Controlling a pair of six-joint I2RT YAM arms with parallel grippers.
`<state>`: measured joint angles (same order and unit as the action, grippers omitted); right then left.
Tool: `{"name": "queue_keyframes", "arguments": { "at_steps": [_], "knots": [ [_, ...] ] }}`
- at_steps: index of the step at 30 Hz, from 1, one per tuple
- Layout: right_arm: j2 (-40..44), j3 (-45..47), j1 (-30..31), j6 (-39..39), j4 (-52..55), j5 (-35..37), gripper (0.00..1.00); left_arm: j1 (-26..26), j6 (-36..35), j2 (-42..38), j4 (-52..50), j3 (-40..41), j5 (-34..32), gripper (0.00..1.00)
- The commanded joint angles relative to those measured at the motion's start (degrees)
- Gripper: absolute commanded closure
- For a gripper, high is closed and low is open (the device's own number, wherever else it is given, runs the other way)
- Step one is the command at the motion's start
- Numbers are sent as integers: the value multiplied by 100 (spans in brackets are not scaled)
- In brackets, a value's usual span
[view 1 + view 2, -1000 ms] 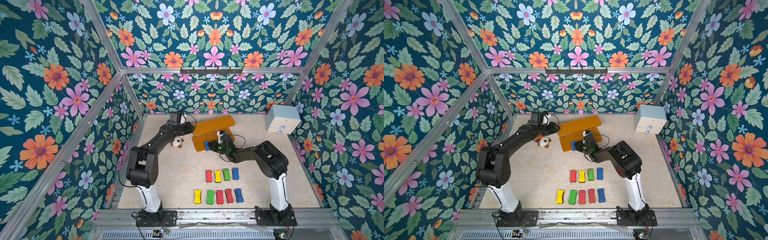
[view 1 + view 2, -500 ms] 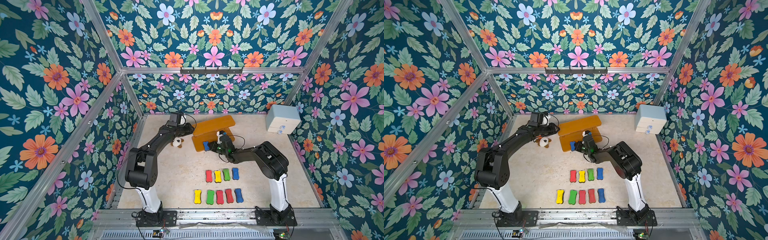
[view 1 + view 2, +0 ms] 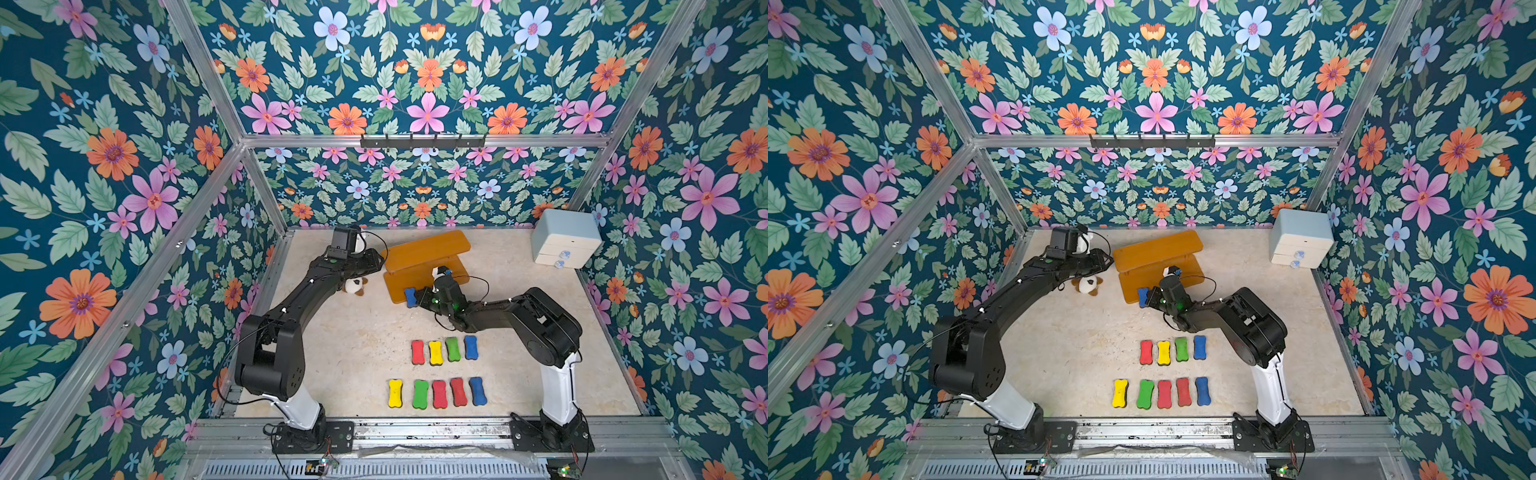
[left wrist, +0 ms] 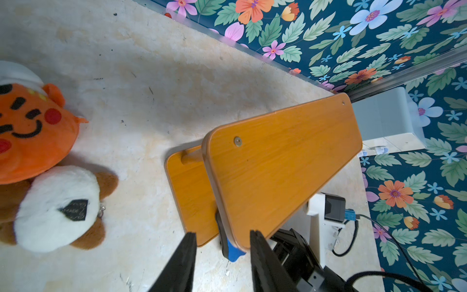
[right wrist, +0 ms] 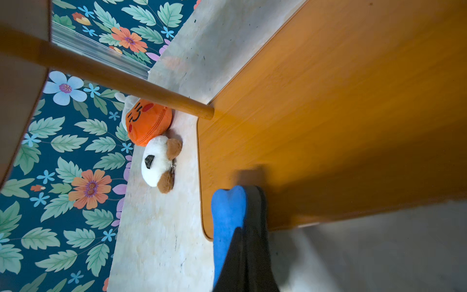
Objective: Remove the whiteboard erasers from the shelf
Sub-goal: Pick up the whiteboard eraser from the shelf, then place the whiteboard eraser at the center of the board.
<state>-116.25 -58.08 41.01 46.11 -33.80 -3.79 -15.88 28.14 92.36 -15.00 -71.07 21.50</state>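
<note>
The shelf (image 3: 424, 249) is a two-tier orange-brown wooden rack at the back of the table. A blue whiteboard eraser (image 3: 410, 297) (image 5: 227, 217) stands on edge at the front left corner of its lower board. My right gripper (image 3: 419, 299) (image 5: 249, 235) is shut on that eraser, blue face on one side and dark underside on the other. My left gripper (image 3: 376, 264) (image 4: 222, 235) is open beside the shelf's left end, nothing between its fingers; the blue eraser (image 4: 233, 250) peeks out beyond them. Several erasers lie in two rows (image 3: 442, 351) (image 3: 436, 392) on the table in front.
A brown-white plush toy (image 3: 355, 286) lies left of the shelf under my left arm, with an orange plush (image 4: 30, 131) beside it. A pale blue-white drawer box (image 3: 567, 239) stands in the back right corner. Floral walls close in on three sides.
My right gripper has closed onto the blue eraser at the lower board's corner. The left gripper's fingers have spread a little. The left arm has drawn back and up a little, and the right arm has moved slightly.
</note>
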Motion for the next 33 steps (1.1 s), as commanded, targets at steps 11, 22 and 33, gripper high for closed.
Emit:
{"name": "queue_keyframes", "arguments": {
  "at_steps": [11,22,33],
  "knots": [
    [575,398,565,575,144,726,98,48,-129,-1179,-141,1068,-335,57],
    [1316,843,1792,1391,686,2083,98,100,-325,-2029,-267,1823,-461,57],
    [1439,992,2956,2357,1246,3245,96,108,-386,-2439,-194,2238,-415,56]
  ]
}}
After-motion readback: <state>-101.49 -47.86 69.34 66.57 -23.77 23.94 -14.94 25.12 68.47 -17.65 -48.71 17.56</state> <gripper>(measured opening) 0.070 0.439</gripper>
